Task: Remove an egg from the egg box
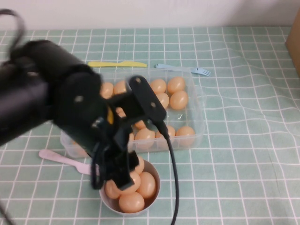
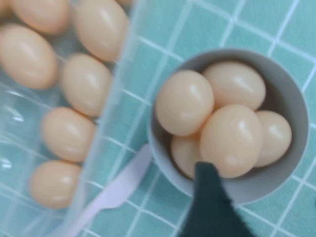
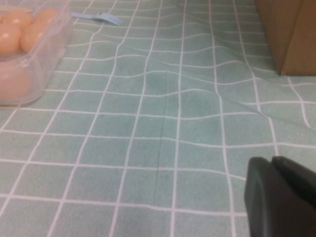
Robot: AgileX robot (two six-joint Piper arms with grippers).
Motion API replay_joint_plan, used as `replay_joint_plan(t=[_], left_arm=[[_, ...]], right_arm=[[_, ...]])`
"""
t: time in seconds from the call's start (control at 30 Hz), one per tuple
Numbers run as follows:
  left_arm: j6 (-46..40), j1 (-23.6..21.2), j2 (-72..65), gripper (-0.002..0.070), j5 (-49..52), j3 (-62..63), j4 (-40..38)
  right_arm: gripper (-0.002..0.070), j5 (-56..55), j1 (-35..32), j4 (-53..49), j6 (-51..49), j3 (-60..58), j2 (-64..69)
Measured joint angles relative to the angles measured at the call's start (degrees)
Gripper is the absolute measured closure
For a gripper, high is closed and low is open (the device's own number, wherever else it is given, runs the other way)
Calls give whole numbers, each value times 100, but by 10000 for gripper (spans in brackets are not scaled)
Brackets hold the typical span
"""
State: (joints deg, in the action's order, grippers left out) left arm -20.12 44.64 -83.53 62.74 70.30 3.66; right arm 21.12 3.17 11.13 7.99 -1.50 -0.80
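Note:
The clear egg box [image 1: 199, 115] stands mid-table with several peach-orange eggs [image 1: 178, 99] in it; my left arm hides its left part. My left gripper [image 1: 115, 180] hangs just over the small grey bowl [image 1: 158, 187] in front of the box, open and holding nothing. In the left wrist view one dark finger [image 2: 212, 207] reaches over the bowl's rim [image 2: 291, 94], above several eggs [image 2: 232, 140] lying in the bowl; the box wall [image 2: 111, 123] and its eggs [image 2: 85, 84] lie beside it. My right gripper [image 3: 276, 197] is shut and empty, low over bare cloth to the right of the box [image 3: 44, 64].
A pink knife [image 1: 58, 158] lies left of the bowl, against the box front. A yellow knife [image 1: 117, 63] and a blue fork [image 1: 185, 69] lie behind the box. A cardboard box [image 1: 295, 42] stands at the far right. The checked cloth is wrinkled on the right.

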Motion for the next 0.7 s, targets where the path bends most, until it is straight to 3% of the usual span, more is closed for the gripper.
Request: replay_joint_plan(t=[0.07,0.2,0.27,0.4,0.7], left_arm=[[23,-22,345,330,-186,-107,14],[204,-218,1112,573,-576,-532,14],[311,-328,1426,634,-779,-831,14],[651,-377,2139,669,-1371,-1479,37],[1565,-377,3894,676,-3183,-3049,37]], right_arm=[[694,0,0,0,0,0,0],[694,0,0,0,0,0,0],[694,0,0,0,0,0,0],[694,0,0,0,0,0,0],[694,0,0,0,0,0,0]])
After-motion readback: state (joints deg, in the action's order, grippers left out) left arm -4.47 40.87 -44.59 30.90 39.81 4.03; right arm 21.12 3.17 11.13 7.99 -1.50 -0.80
